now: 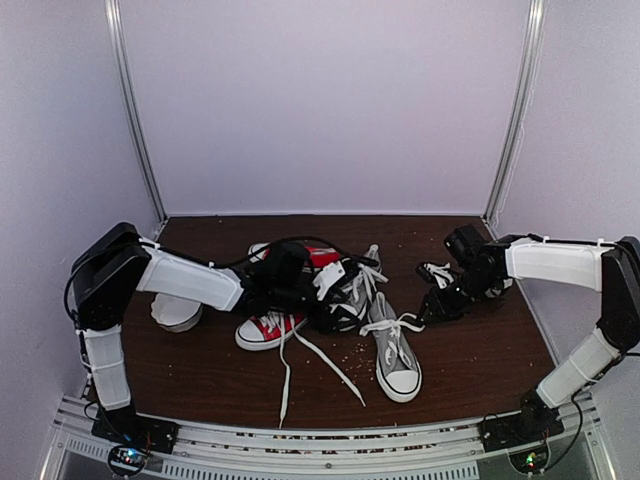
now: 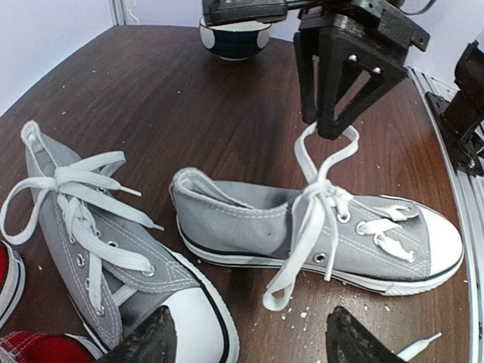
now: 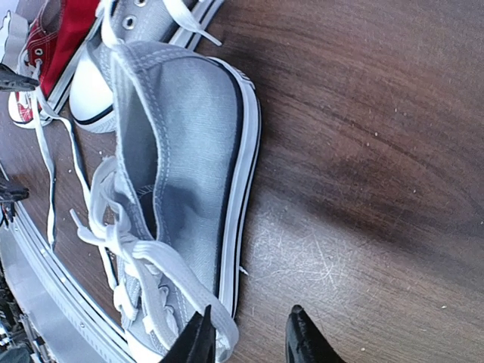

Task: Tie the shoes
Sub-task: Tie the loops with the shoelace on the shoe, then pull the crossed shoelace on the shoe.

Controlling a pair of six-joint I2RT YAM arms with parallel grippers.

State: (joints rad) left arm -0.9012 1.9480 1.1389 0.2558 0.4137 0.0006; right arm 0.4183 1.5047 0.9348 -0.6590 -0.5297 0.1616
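Left claw [image 2: 253,336] spread, empty; right claw [image 3: 251,329] slightly parted, pinching nothing, a lace loop [image 2: 327,147] at its tips. Both grey shoes [image 2: 249,223] lie on the table [image 2: 189,113], laces tied in bows, their tying about done.

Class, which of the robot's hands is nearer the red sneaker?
Left. The left hand hovers just beside the red sneaker; the right hand sits past the grey sneakers, farther off.

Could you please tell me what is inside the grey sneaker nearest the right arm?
The grey sneaker shows only bare grey lining at its heel opening. Toward the toe, the white laces and upper cover it, so that part cannot be seen.
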